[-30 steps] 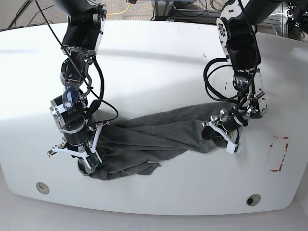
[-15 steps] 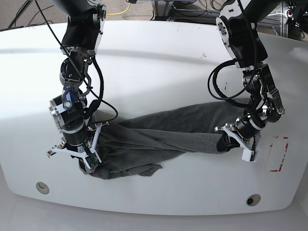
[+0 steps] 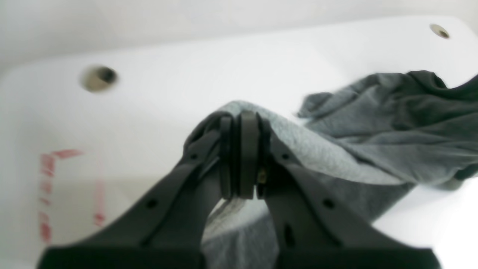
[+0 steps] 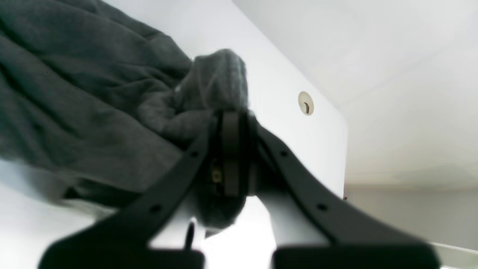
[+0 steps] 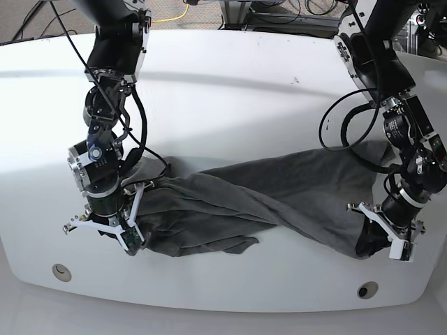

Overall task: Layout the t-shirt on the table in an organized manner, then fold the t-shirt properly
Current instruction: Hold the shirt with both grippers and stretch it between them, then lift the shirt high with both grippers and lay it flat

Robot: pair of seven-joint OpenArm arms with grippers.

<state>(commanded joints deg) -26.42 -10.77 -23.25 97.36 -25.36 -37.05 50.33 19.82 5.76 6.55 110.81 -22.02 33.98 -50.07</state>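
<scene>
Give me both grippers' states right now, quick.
Left gripper: closed, fingers pinching a fold of the t-shirt.
Right gripper: closed, fingers clamped on a bunched part of the same t-shirt.

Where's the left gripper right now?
Base view, right side near the front edge of the table: the left gripper is shut on one end of the t-shirt, just above the right grommet hole.

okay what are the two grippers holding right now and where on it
Both pinch the dark heather-grey knit t-shirt: the left gripper and the right gripper each clamp a bunched fold at opposite ends.
</scene>
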